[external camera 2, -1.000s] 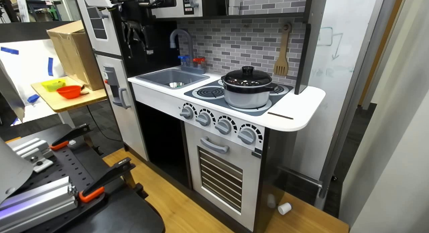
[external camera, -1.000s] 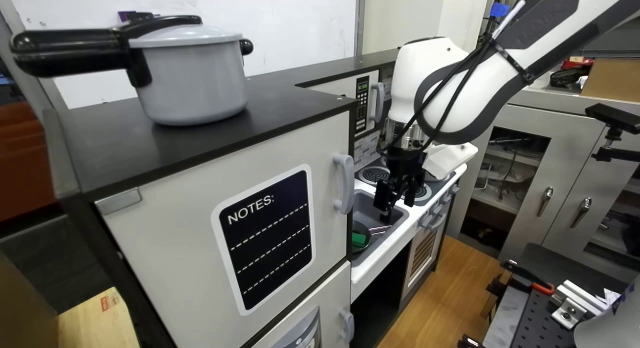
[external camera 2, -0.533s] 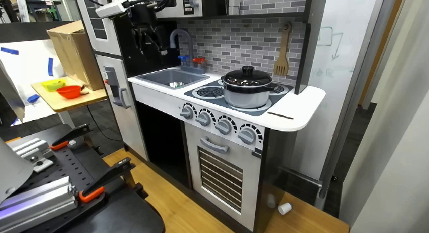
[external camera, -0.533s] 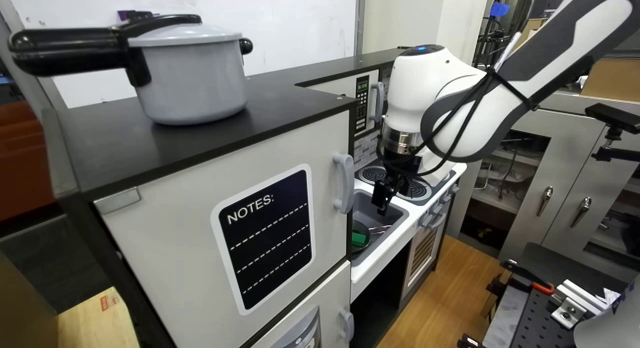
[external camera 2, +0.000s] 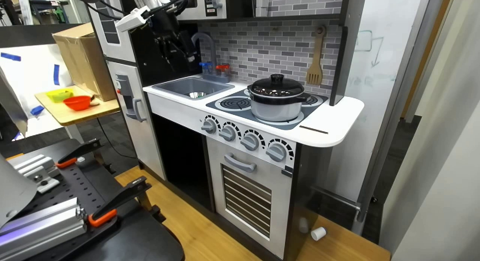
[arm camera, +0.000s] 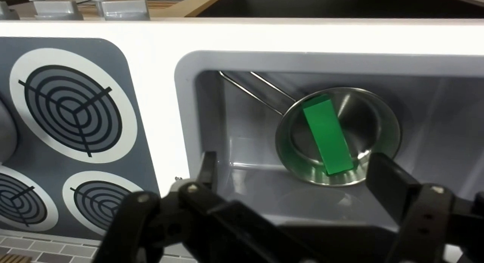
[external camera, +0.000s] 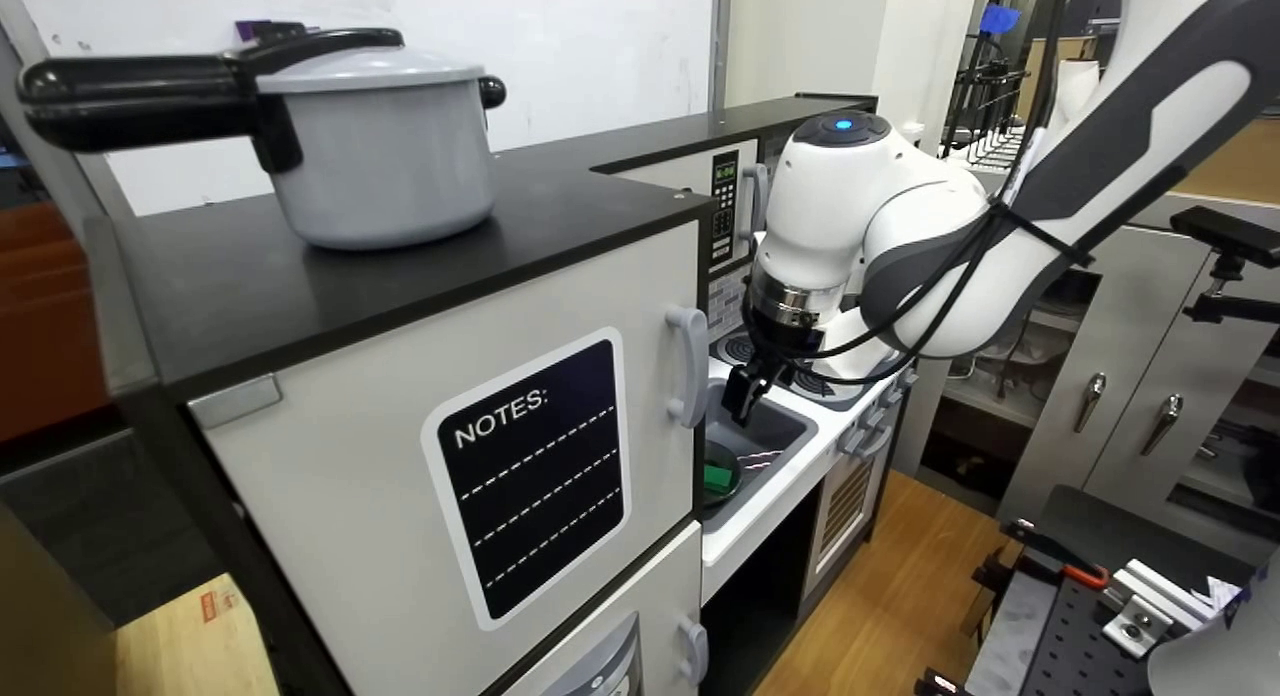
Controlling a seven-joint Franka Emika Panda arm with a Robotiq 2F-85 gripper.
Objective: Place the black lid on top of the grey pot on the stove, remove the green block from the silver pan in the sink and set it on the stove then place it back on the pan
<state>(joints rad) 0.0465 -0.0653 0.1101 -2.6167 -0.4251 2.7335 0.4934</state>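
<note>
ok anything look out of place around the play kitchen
Yes: in an exterior view, a small white cylinder lies on its side on the wooden board beside the play kitchen, seemingly dropped rather than placed.

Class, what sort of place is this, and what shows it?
Probably a robotics lab with a white and black toy kitchen: a white and grey jointed robot arm, a flat grey stove with round black-ringed burners, and a black and orange clamp.
</note>
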